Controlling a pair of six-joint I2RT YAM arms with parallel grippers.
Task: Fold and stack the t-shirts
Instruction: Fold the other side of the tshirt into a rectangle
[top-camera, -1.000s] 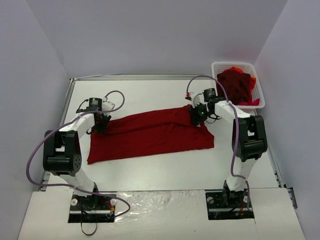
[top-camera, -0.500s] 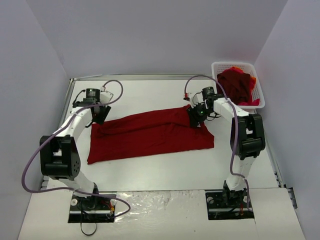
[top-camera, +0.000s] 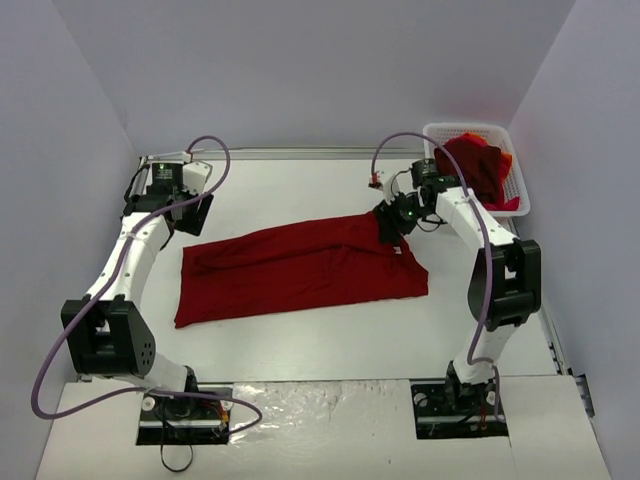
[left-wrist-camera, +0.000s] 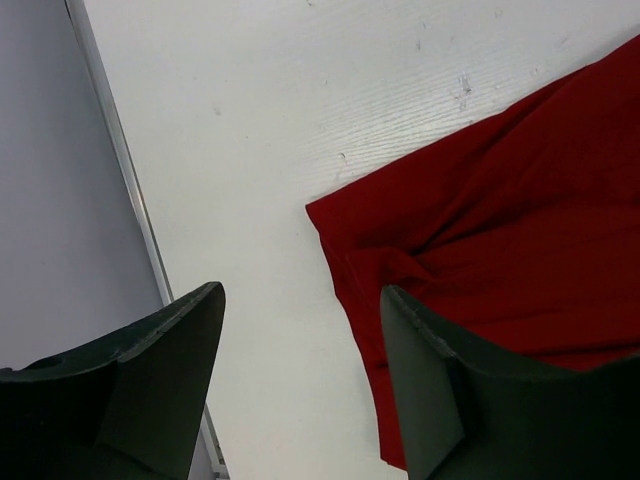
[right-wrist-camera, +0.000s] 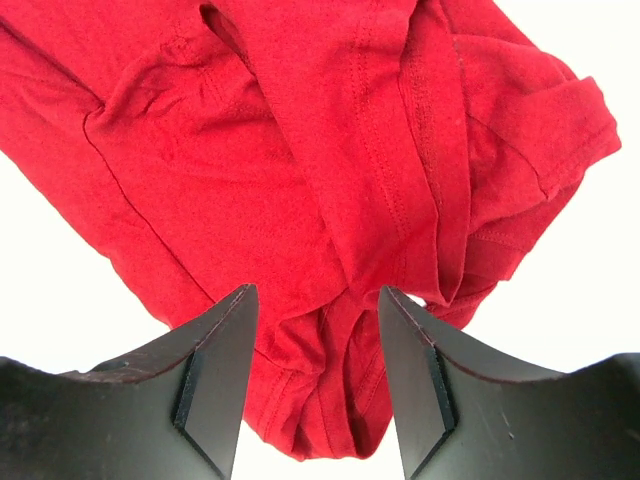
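While the left gripper (top-camera: 188, 213) hangs at upper left, jaws apart and empty, over bare tabletop (top-camera: 300, 190) beside the cloth's corner | dark red t-shirt (top-camera: 300, 268) lies spread flat mid-frame | right gripper (top-camera: 392, 226) jaws apart above its bunched right end | more t-shirts (top-camera: 475, 170) heaped in white basket (top-camera: 470, 127), upper right

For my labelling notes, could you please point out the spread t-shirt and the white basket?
Spread t-shirt (top-camera: 300, 265): top view, middle of its cloth.
White basket (top-camera: 466, 129): top view, far rim.
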